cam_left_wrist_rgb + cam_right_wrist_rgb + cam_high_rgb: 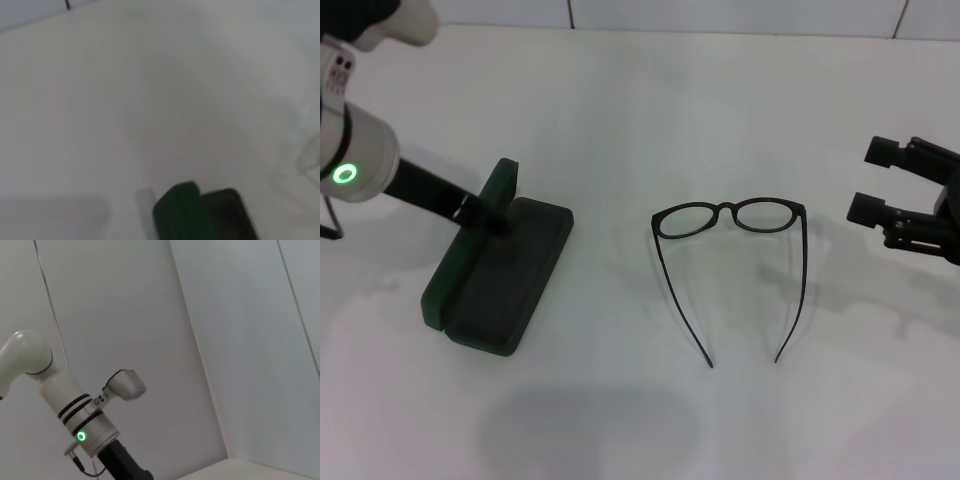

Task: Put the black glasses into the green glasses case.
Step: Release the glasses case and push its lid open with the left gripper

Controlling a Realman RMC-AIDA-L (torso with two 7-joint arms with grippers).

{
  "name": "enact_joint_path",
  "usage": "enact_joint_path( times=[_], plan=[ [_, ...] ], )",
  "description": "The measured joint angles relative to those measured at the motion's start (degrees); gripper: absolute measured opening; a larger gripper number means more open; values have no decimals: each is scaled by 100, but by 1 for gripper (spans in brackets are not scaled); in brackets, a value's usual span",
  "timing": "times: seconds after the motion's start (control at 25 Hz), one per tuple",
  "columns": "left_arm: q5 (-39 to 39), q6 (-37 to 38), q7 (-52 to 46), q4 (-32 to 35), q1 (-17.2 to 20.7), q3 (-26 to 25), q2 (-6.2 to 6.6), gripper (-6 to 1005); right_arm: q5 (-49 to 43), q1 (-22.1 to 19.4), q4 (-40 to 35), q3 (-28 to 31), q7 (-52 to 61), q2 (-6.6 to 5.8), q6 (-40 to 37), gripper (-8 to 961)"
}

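One black glasses (730, 216) on table, one open green glasses case (500, 272) touched by left hand (492, 215), right hand (880, 180) spread

The green glasses case (500, 275) is dark green outside with a near-black lining. The black glasses (730, 235) have a thin black frame and clear lenses. The table (640, 110) is plain white. The left arm (355, 150) is white with a glowing green ring, and both grippers are black.

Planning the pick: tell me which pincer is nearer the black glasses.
Right. The right pincer hovers just beside the black glasses, off their front corner; the left pincer is farther away, at the open green glasses case.
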Motion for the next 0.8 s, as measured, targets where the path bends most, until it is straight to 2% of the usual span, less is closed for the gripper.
enact_joint_path(
  times=[0.16, 0.64, 0.76, 0.8],
  plan=[
    [253, -1, -2, -143, -33, 12, -8, 679, -31, 5, 30, 0, -3, 6, 7, 862],
    [279, -99, 130, -338, -79, 210, -4, 630, -32, 17, 245, 0, -62, 24, 90, 861],
    [277, -110, 163, -324, -97, 211, -4, 415, -25, 29, 270, 0, -73, 24, 77, 861],
    [277, -113, 178, -310, -100, 211, -4, 382, -17, 25, 270, 0, -73, 24, 61, 861]
  ],
)
